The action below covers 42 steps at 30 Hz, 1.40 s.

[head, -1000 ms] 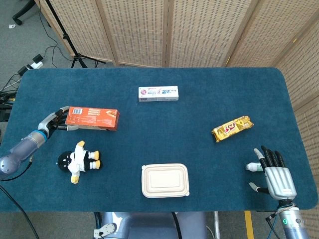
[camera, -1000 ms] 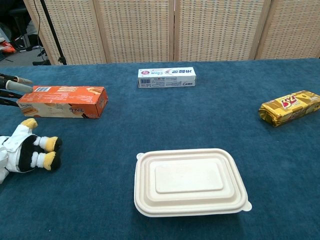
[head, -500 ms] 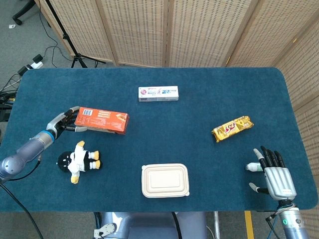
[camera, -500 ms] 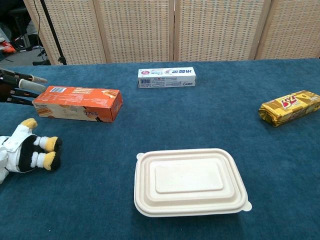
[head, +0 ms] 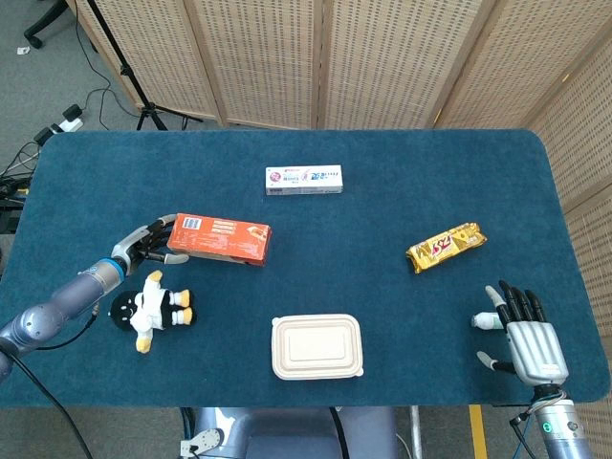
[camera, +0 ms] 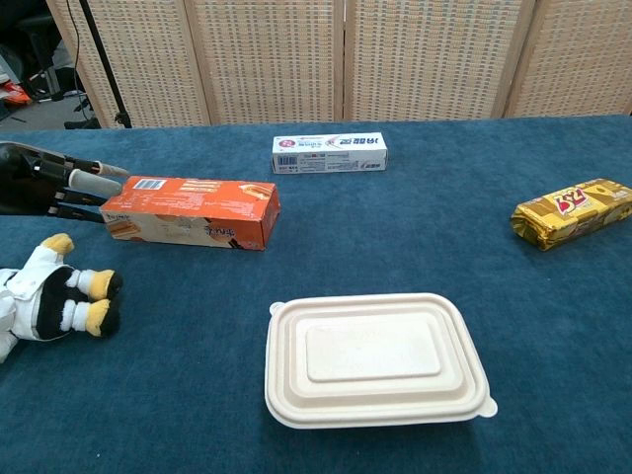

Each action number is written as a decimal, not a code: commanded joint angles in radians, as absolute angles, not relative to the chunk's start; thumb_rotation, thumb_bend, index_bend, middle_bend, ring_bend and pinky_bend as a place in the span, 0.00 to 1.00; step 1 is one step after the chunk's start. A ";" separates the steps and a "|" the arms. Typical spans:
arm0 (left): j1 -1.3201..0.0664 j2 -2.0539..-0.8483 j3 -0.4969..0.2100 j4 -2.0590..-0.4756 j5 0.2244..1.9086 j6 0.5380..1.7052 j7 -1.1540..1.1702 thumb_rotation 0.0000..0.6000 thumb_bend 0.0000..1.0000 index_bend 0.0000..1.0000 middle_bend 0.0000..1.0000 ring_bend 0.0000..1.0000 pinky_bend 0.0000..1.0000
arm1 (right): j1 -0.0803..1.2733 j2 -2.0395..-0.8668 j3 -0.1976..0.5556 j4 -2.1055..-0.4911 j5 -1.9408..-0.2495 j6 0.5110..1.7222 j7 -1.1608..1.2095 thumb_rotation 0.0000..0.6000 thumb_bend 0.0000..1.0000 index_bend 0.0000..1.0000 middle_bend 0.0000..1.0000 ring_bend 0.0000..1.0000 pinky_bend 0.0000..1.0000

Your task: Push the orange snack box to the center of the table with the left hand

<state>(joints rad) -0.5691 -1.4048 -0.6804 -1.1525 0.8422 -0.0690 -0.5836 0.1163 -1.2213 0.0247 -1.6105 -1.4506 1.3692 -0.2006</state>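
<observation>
Left of the table's middle, a long orange cardboard snack box [head: 221, 239] lies flat on the blue cloth table [head: 382, 206], with the left hand [head: 151, 242] at its left end, fingers stretched out and pressing against it. The push looks underway; the box likely needs to travel further right, kept straight. At the near right, the right hand [head: 524, 333] rests with fingers spread, holding nothing. From the chest camera the left hand is partly cut off

Woven folding screens [head: 316, 62] stand behind the blue-covered table [head: 382, 201].
</observation>
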 commanded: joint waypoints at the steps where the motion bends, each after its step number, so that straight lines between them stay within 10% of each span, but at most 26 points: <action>1: -0.578 -1.401 -0.667 -1.175 0.829 -0.060 -0.588 1.00 0.07 0.00 0.00 0.00 0.00 | 0.116 -1.220 0.025 -1.611 -1.451 1.370 -0.198 1.00 0.05 0.02 0.00 0.00 0.00; 42: -0.770 -1.342 -0.442 -1.409 0.693 0.082 -0.675 1.00 0.07 0.00 0.00 0.00 0.00 | 0.111 -1.206 0.027 -1.618 -1.462 1.384 -0.165 1.00 0.05 0.02 0.00 0.00 0.00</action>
